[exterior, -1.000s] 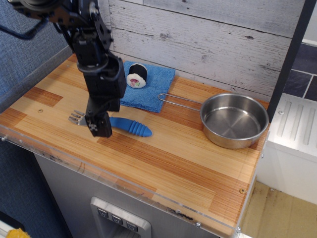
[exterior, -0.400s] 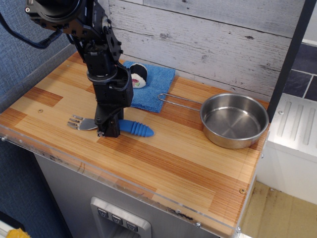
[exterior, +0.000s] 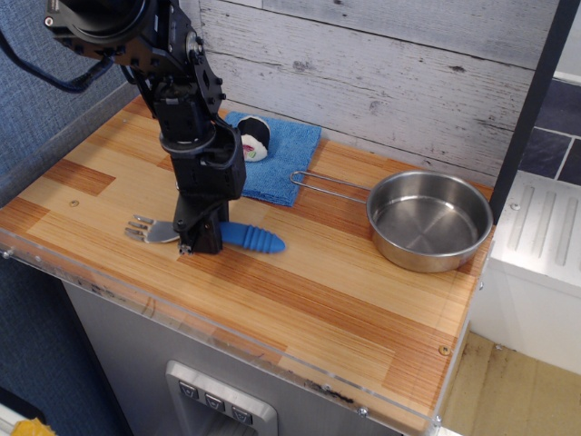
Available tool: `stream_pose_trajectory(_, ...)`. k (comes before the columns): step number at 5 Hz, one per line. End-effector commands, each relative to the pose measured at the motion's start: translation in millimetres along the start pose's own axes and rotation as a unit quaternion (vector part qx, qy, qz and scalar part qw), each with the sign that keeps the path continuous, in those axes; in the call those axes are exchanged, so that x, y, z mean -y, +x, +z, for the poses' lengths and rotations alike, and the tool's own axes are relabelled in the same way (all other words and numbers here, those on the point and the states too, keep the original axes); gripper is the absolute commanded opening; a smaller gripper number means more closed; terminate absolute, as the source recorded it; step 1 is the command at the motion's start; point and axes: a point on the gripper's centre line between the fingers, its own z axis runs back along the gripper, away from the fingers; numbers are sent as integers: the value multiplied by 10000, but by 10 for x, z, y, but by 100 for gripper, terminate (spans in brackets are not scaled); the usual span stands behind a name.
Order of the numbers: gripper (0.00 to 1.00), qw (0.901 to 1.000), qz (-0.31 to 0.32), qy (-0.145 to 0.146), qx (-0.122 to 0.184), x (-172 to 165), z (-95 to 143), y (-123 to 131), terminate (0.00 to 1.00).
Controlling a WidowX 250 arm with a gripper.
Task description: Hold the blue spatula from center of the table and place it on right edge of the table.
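Compared with a second ago, your arm sits further right and lower, with the claw (exterior: 200, 238) now down over the neck of the blue fork (exterior: 218, 235), where the blue handle meets the metal tines. The fork itself has crept slightly to the right.

Claw state: fingers straddle the handle and look closed around it, but you cannot tell for certain whether they are pinching or only bracketing it.

Fork position: lying flat on the surface (exterior: 318, 300), left of centre, tines pointing left, ribbed handle end pointing right toward the pan (exterior: 428, 221). It does not appear lifted.

Progress: approach done, grasp underway at best. Still left for you: confirm the grip, lift, carry across past the pan, set down at the right edge. The cloth (exterior: 281, 163) and the small roll (exterior: 251, 138) behind are not involved.
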Motion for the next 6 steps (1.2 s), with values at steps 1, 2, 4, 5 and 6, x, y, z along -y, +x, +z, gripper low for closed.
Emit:
stream_pose_trajectory(1,0,9984,-145,467,301,-71,387,80,0)
stream_pose_trajectory(2,0,9969,-312,592,412,-36,483,250,0)
stream_pose_trajectory(4,0,9913,-1017,643,529,337,524,750,0)
stream_pose_trajectory(5,0,9887,-1259,632,507,492,484,975,0)
stream_pose_trajectory(6,0,9862,-1453,605,504,603,420,1153,0)
